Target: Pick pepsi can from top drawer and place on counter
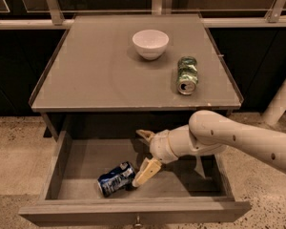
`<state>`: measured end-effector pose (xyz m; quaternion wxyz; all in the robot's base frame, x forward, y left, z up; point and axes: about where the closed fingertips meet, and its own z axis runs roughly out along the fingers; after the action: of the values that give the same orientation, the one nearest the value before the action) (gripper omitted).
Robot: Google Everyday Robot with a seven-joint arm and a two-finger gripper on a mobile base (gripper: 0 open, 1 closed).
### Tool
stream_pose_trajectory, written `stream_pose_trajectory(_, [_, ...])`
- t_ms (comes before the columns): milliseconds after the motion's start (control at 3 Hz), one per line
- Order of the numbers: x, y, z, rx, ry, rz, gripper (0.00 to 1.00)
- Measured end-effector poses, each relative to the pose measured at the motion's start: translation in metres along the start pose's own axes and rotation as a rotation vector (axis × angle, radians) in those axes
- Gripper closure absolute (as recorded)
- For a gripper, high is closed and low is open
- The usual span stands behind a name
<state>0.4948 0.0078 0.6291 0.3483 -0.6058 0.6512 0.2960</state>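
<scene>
The pepsi can [115, 179], dark blue with silver ends, lies on its side on the floor of the open top drawer [133, 213], left of centre. My gripper [144, 156] is inside the drawer just right of the can, open. Its lower finger [146, 171] points down to the left and its tip reaches the can's right end. Its upper finger [145, 135] is farther back. The counter [100, 75] lies above the drawer.
A white bowl [150, 43] stands at the back middle of the counter. A green and silver can [187, 75] lies on its side on the counter's right part. My white arm [238, 140] crosses the drawer's right side. A white post [281, 99] stands at the far right.
</scene>
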Motion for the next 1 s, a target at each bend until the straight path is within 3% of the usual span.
stream_pose_trajectory(667, [-0.016, 0.014, 0.027, -0.039, -0.070, 0.004, 0.00])
stream_pose_trajectory(1000, [-0.019, 0.036, 0.033, -0.065, -0.092, 0.033, 0.00])
